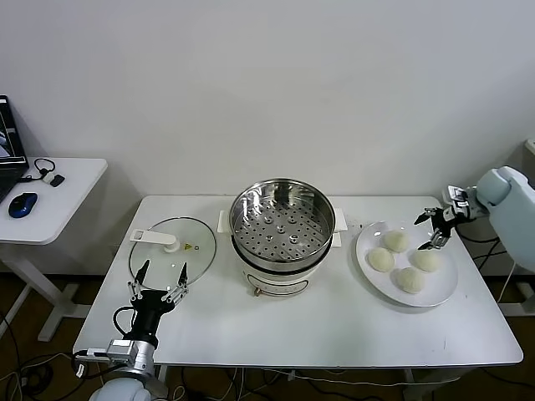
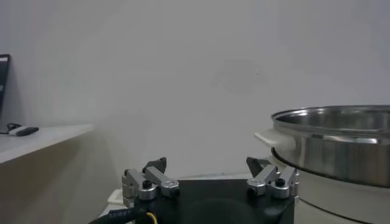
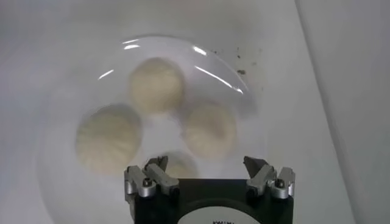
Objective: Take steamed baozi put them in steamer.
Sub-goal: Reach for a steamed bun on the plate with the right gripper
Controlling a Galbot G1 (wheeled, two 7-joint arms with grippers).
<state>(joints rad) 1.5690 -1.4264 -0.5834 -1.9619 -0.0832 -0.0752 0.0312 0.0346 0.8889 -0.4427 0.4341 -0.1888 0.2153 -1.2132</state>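
White wall behind, a white table in front carrying everything. Four baozi lie clustered on a white plate at the table's right side; from the right wrist they show pale and pleated on the glossy plate. The right gripper hovers above the plate's far right edge, jaws spread wide and holding nothing, with the buns beneath and just left of its tips. Centre table stands the steamer, its perforated tray bare, well apart from the plate's buns. A glass lid lies flat to the left. The left gripper hangs at the near left by the lid, jaws wide and empty, the steamer to its right. No legible writing on any item.
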